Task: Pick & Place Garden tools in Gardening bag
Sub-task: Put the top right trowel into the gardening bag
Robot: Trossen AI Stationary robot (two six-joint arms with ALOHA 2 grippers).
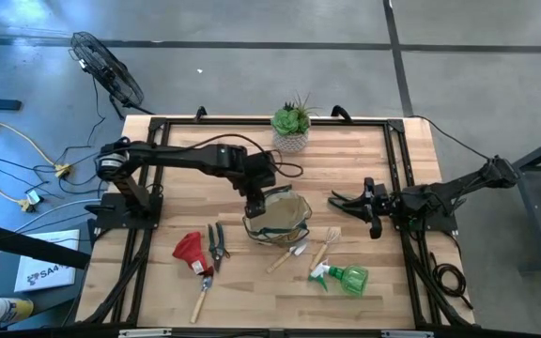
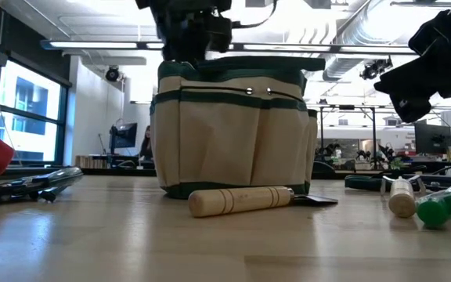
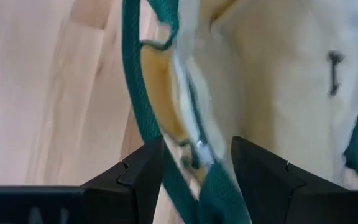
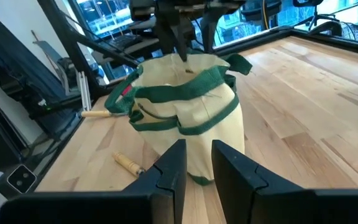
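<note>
The gardening bag (image 1: 294,232), tan with a green rim, stands upright at the table's middle. My left gripper (image 1: 255,199) points steeply down at the bag's left rim (image 3: 213,190), open, one finger on each side of it. My right gripper (image 4: 197,163) waits at the table's right, level, pointing at the bag (image 4: 191,118), a narrow empty gap between its fingers. On the table lie the red glove (image 1: 188,249), the pruners (image 1: 217,242), a wooden-handled tool (image 1: 202,299), two more wooden-handled tools (image 1: 289,253) (image 1: 325,247) and the green spray bottle (image 1: 347,278). My left gripper comes from above with the bag's green-edged rim (image 3: 166,168) between its two fingers (image 3: 138,183). I cannot tell whether either finger touches the cloth. The bag stands on the table.
A green succulent in a white pot (image 1: 292,129) stands at the far edge. One wooden-handled tool (image 2: 237,200) lies just in front of the bag's near side. A dark frame (image 1: 397,160) runs along the table's left, right and far edges.
</note>
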